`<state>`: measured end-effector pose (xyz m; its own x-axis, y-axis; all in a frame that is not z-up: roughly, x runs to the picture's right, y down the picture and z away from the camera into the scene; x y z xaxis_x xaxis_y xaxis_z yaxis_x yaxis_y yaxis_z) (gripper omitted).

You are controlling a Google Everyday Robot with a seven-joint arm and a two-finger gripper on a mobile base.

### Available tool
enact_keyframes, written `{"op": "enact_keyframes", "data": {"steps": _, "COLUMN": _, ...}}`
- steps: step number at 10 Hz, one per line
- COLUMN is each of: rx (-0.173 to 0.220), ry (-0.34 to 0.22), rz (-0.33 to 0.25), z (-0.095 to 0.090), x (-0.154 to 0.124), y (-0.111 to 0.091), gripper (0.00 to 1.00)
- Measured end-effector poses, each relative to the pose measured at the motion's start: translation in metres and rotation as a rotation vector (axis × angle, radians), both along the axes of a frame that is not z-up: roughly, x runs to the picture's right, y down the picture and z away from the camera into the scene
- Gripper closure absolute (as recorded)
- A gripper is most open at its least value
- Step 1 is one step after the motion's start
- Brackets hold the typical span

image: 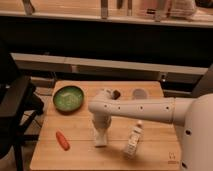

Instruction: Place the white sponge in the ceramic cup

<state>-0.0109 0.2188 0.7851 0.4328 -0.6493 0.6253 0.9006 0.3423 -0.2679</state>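
My gripper [100, 134] points straight down at the table's front middle, at the end of the white arm that reaches in from the right. Its fingers are shut on the white sponge [100, 141], a small off-white block that rests on the wood and is partly hidden by them. The ceramic cup [139, 93], small, greyish and round, stands at the back of the table, up and to the right of the gripper and well apart from it.
A green bowl [68, 97] sits at the back left and an orange carrot [62, 140] lies at the front left. A white bottle [132, 141] lies close to the gripper's right. A small dark object [116, 93] sits beside the cup. A black chair [15, 107] stands left of the wooden table [80, 155].
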Motion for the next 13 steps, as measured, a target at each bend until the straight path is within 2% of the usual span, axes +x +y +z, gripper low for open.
{"op": "enact_keyframes", "data": {"steps": 1, "rx": 0.004, "ry": 0.003, "rz": 0.006, "z": -0.003, "x": 0.002, "y": -0.006, "gripper": 0.85}}
{"op": "enact_keyframes", "data": {"steps": 3, "rx": 0.016, "ry": 0.003, "rz": 0.016, "z": -0.002, "x": 0.004, "y": -0.019, "gripper": 0.96}}
{"op": "enact_keyframes", "data": {"steps": 4, "rx": 0.013, "ry": 0.003, "rz": 0.017, "z": -0.001, "x": 0.006, "y": -0.019, "gripper": 0.95}}
{"op": "enact_keyframes", "data": {"steps": 6, "rx": 0.005, "ry": 0.003, "rz": 0.014, "z": 0.004, "x": 0.006, "y": -0.011, "gripper": 0.79}}
{"op": "enact_keyframes", "data": {"steps": 11, "rx": -0.002, "ry": 0.007, "rz": 0.035, "z": 0.002, "x": 0.006, "y": -0.018, "gripper": 0.28}}
{"op": "enact_keyframes", "data": {"steps": 12, "rx": -0.004, "ry": 0.01, "rz": 0.04, "z": 0.002, "x": 0.01, "y": -0.018, "gripper": 0.21}}
{"op": "enact_keyframes", "data": {"steps": 13, "rx": -0.004, "ry": 0.008, "rz": 0.043, "z": 0.002, "x": 0.009, "y": -0.018, "gripper": 0.2}}
